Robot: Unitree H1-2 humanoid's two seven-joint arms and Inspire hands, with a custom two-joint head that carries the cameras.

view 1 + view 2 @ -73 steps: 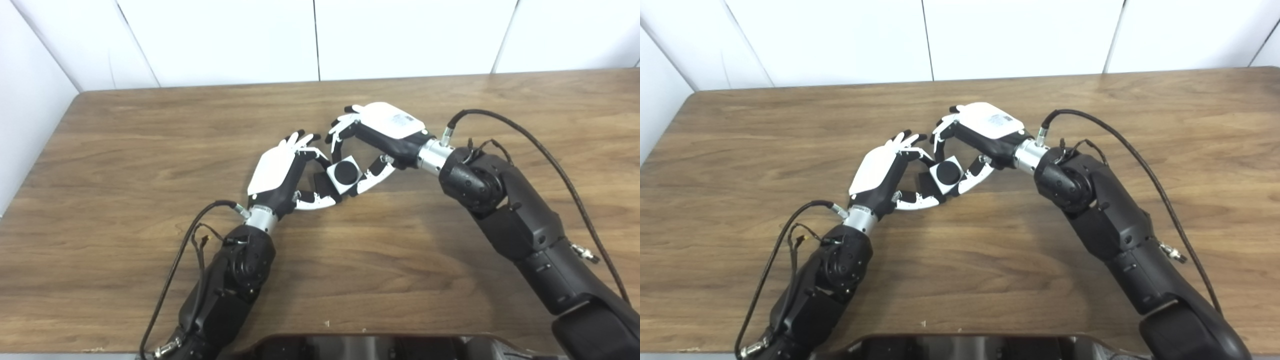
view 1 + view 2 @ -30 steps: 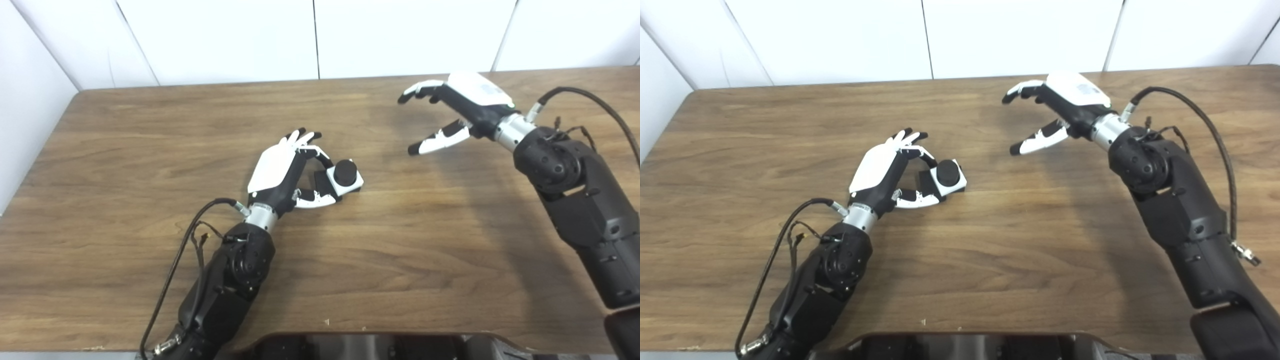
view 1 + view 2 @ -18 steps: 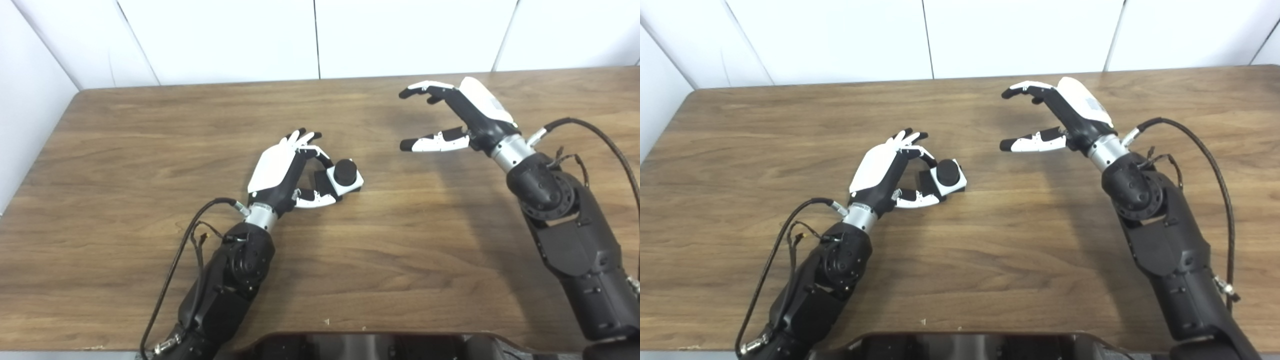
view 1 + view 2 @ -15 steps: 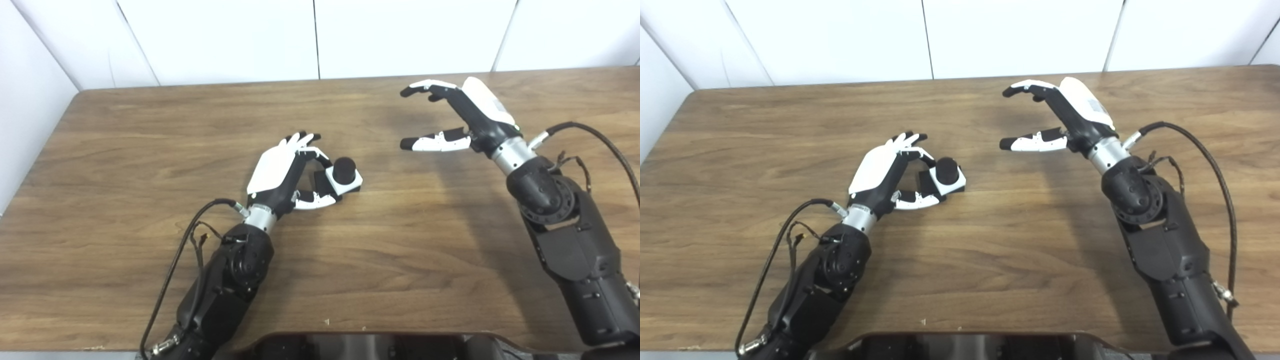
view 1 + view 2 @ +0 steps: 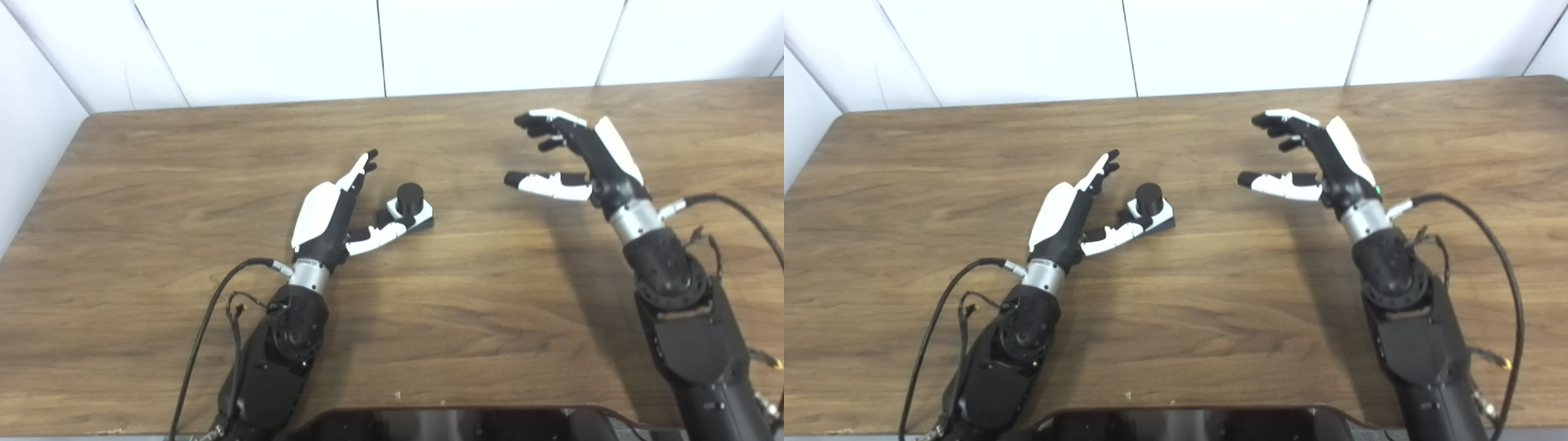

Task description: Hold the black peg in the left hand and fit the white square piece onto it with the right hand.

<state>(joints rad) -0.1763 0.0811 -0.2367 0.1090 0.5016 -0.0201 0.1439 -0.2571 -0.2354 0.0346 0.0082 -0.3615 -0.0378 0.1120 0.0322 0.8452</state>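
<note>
One assembly on brown wooden table (image 5: 153,184): one white square piece (image 5: 416,213) seated around one black round peg (image 5: 409,196), peg axis upright. Left hand (image 5: 327,211) nearest, fingers spread, thumb tip beside piece. Right hand (image 5: 588,159) farther right, well apart, fingers wide, holding nothing

black peg (image 5: 409,198): base hidden inside white square piece (image 5: 419,214) | both forearms: cut by bottom edge

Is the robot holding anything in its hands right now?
No. The left hand is open beside the black peg, which wears the white square piece and sits on the table. The right hand is open and empty.
</note>
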